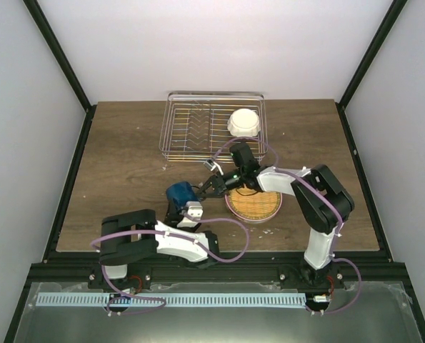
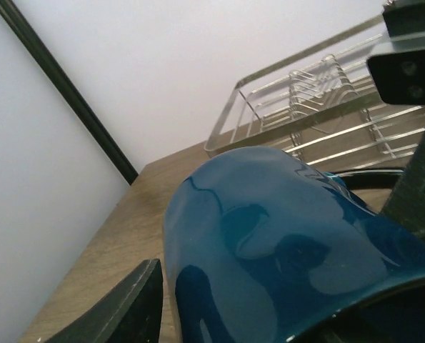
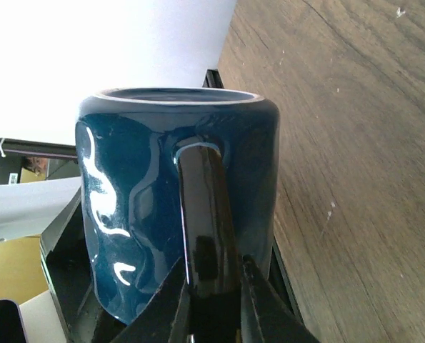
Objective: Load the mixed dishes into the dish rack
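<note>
The dark blue mug [image 3: 137, 207] has its handle [image 3: 203, 207] pinched between the closed fingers of the right gripper [image 3: 213, 289], wooden table [image 3: 355, 143] at right.
</note>
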You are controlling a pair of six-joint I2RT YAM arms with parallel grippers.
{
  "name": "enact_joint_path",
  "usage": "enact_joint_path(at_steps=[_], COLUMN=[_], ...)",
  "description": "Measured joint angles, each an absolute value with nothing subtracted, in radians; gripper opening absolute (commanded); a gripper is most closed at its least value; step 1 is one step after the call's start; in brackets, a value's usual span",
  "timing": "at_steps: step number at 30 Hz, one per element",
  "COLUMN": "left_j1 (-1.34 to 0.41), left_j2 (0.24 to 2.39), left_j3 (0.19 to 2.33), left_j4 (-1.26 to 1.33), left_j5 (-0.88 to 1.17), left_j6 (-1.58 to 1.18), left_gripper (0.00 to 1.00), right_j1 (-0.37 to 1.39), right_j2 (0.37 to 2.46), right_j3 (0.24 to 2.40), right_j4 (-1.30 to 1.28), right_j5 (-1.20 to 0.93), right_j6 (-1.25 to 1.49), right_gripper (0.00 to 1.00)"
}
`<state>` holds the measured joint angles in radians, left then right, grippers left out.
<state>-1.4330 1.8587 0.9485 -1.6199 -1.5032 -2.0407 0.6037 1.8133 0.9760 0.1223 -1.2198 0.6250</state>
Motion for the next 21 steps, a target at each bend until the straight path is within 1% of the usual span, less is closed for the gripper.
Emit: enact_joint_path(at_steps=[3,10,16,21], left_j1=[-1.433,-1.433,-1.433,-1.433], left_j2=[1.858,1.858,1.859,1.860], left_j3=[0.934,0.927,0.926,0.919], left_j4=[-1.612,-1.613,-1.613,-1.614], left_j5=[-1.506,-1.508,-1.520,-1.522], left_j6=[-2.047,-2.061,-2.066,-2.067], left_gripper=[0.54,0.61,0.71,0.74], right_j1=[0.606,0.609,0.612,0.612], right_j2=[1.824,1.828,1.830,1.838], right_j3=[0.986,0.986,0.986,0.986], right_j4=[0.130,0.159,0.186,0.212], right_j5=[-1.217,-1.204,-1.186,-1.166], right_j6=[0.622,0.629,0.648,0.668], right_gripper=[0.05,0.05,0.04,0.04])
